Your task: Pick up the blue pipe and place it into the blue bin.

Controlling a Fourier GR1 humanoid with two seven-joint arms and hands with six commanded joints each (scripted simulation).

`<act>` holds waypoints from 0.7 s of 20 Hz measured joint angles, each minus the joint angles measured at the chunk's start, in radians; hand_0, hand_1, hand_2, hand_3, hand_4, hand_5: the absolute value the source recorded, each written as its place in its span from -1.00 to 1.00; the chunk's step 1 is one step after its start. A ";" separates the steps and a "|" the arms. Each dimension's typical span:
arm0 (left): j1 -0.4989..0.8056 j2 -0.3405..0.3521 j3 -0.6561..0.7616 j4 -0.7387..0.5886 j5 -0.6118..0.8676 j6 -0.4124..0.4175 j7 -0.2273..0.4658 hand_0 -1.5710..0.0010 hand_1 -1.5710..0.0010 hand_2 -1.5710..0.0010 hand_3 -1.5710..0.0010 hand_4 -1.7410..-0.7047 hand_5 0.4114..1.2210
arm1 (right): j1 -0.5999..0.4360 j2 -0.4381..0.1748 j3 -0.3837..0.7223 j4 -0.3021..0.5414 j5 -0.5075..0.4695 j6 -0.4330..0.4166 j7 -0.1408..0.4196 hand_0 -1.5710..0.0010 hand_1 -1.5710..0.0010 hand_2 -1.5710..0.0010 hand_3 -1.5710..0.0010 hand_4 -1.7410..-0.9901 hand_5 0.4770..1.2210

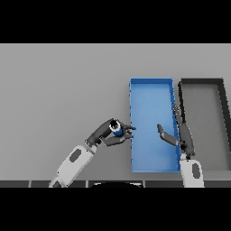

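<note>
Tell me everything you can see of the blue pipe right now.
The short blue pipe shows a dark open end ringed in a lighter tone, facing up toward the camera. The left hand pinches it between thumb and curled fingers, just left of the blue rectangular bin, outside its rim. Material and length are hidden.

- Worktop: grey, matt, smooth and even.
- Blue bin: flat, matt blue like plastic, thin smooth walls.
- Dark bin: matt black rim, grey smooth floor.
- Pipe: blue, smooth, with a dark end rimmed pale.
- Hands, left and right: dark, matt.
- Arms: white and grey, smooth shells like hard plastic.
</note>
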 measured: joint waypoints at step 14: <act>0.015 -0.035 0.020 -0.013 -0.058 -0.055 0.047 -1.00 -1.00 -1.00 -1.00 -0.47 1.00 | 0.320 0.147 0.086 -0.358 0.067 -0.132 -0.039 1.00 0.97 0.89 1.00 0.44 -0.60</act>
